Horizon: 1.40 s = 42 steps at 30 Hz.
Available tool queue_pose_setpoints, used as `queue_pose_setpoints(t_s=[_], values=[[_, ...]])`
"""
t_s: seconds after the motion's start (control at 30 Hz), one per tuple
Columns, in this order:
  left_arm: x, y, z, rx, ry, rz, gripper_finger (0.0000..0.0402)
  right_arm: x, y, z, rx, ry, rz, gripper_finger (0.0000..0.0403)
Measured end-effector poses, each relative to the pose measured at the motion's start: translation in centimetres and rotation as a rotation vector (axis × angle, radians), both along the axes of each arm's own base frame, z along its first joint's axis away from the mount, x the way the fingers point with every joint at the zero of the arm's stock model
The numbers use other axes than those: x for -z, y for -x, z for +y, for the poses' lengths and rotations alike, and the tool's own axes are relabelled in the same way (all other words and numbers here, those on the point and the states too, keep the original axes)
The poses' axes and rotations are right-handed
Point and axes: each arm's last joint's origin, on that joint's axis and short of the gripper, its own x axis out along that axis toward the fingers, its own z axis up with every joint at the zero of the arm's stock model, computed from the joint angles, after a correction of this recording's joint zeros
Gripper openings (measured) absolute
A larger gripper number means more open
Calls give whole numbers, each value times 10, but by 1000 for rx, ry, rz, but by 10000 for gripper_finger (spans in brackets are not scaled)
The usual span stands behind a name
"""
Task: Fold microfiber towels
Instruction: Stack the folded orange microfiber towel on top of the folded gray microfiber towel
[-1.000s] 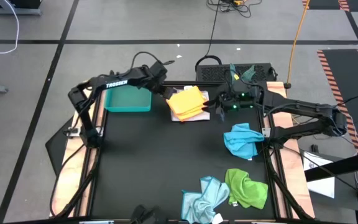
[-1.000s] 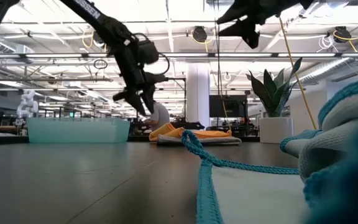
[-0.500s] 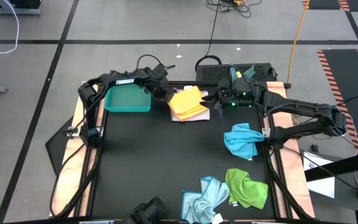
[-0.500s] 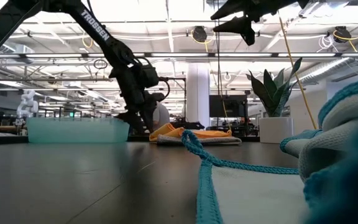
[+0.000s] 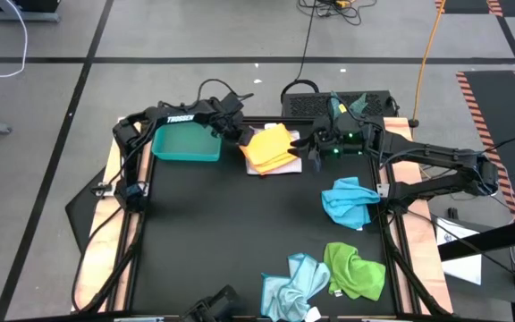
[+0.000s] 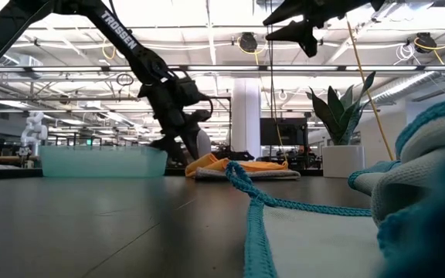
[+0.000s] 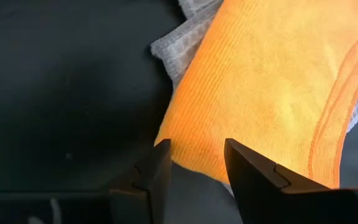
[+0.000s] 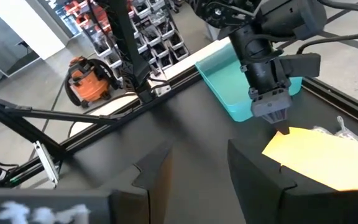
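While the left gripper (image 5: pixel 238 136) sits low at the near-tray corner of the yellow towel (image 5: pixel 270 146), its fingers (image 7: pixel 157 168) stand apart with the towel's edge just ahead of them and nothing held. The right gripper (image 5: pixel 312 156) hangs raised beside the opposite edge of that towel, jaws likewise parted and empty.

Step in hand, as judged: the yellow towel, lying on top of the white-grey towel (image 5: pixel 257 167) at the back of the table (image 5: pixel 213 233), appears already folded or nearly so; the left gripper looks placed either to pinch its corner or to press it flat. The next move calls for a low, shallow approach so that the jaws take only the upper layer and do not drag the white-grey cloth beneath.

Materials and shapes: the yellow towel is soft, finely ribbed microfiber with a stitched hem, lying as a flat, roughly rectangular stack. The white-grey cloth shows a coarser waffle weave at its exposed corner. The teal tray (image 5: pixel 186 143) is rigid, rectangular and smooth-walled, just beside the left gripper.

Remaining work: the bright blue towel (image 5: pixel 347 202), the green towel (image 5: pixel 356 270) and the pale blue towel (image 5: pixel 291 284) lie crumpled and unfolded on the right and front of the table.
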Motion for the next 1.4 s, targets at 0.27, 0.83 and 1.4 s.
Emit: queue_pose_setpoints(t_s=[0.27,0.83,1.4], values=[[0,-1,-2,-3,-6,10,146,0,0,0,-3,9,1,146],[-1,-11,-8,74,-81,-10,5,0,0,0,-1,30,4,146],[-4,-9,-9,113,-110,-6,41,24,0,-5,33,-1,207,146]])
